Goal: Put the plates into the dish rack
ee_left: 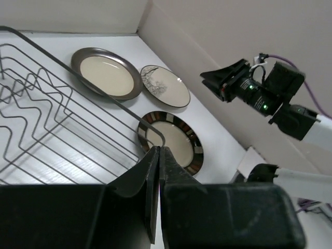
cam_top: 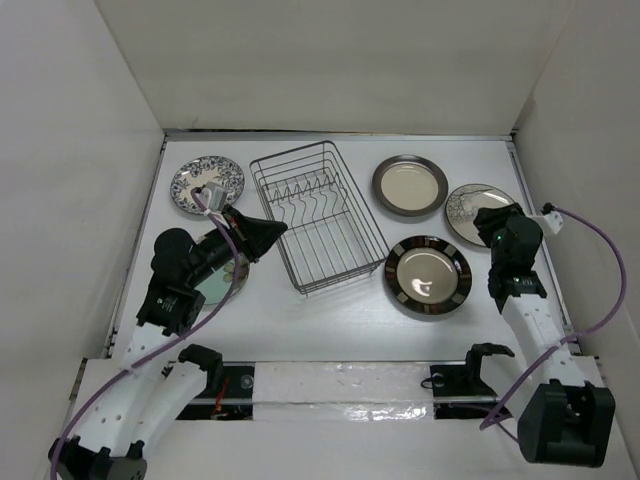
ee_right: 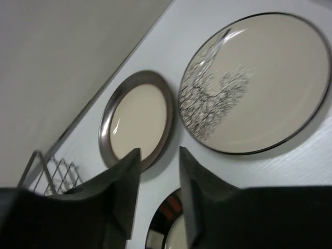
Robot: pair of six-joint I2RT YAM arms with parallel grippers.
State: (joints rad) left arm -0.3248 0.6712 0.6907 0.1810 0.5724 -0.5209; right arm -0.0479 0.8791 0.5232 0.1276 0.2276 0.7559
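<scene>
- You are looking down on a white table [cam_top: 330, 320], boxed in on three sides by plain white panels.
- The back wall [cam_top: 340, 60] is matte; the left wall [cam_top: 60, 180] and right wall [cam_top: 590, 120] flare toward you.
- The light is soft and even, with faint shadows.
- A crinkled white strip [cam_top: 340, 385] lines the table's near edge.
</scene>
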